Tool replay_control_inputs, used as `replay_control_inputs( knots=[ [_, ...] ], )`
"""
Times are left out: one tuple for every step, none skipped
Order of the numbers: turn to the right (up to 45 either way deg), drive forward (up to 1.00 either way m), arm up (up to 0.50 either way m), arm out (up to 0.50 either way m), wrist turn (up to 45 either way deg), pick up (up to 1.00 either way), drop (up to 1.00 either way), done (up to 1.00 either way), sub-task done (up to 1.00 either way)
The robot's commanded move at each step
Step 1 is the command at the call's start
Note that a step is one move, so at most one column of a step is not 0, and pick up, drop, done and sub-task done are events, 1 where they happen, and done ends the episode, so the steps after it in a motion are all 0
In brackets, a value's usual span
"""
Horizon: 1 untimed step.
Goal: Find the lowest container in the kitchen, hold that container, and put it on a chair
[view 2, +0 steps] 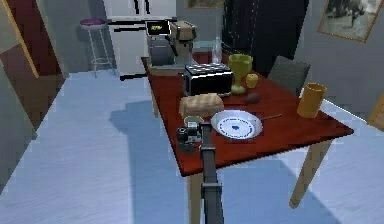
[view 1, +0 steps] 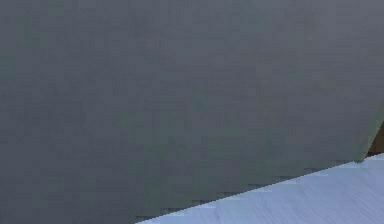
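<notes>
Dish (view 2: 237,125) with a blue pattern is, in my judgement, the flattest container here, so I take it as the task's thing. It lies on the near part of the red table (view 2: 300,128). It looks like glazed ceramic: stiff, smooth, probably light but easy to break. It is so flat that only the rim gives a hold, best at the near left side, which faces the arm.

The gripper (view 2: 188,131) is just left of the dish, at the table's near left edge. Things lie on the table around it, so I cannot tell whether it holds anything.

On the far left of the dish lies a bread loaf (view 2: 203,104), and beyond it stands a toaster (view 2: 208,75). A green pot (view 2: 240,67) and an orange cup (view 2: 313,99) are clearly taller. A grey chair (view 2: 288,72) stands at the table's far right side. In the forward view a grey wall (view 1: 180,90) is close ahead.
</notes>
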Motion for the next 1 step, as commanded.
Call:
replay_control_inputs(
  knots=[
    [0.0, 0.0, 0.0, 0.0, 0.0, 1.0, 0.0, 0.0, 0.0]
  ],
)
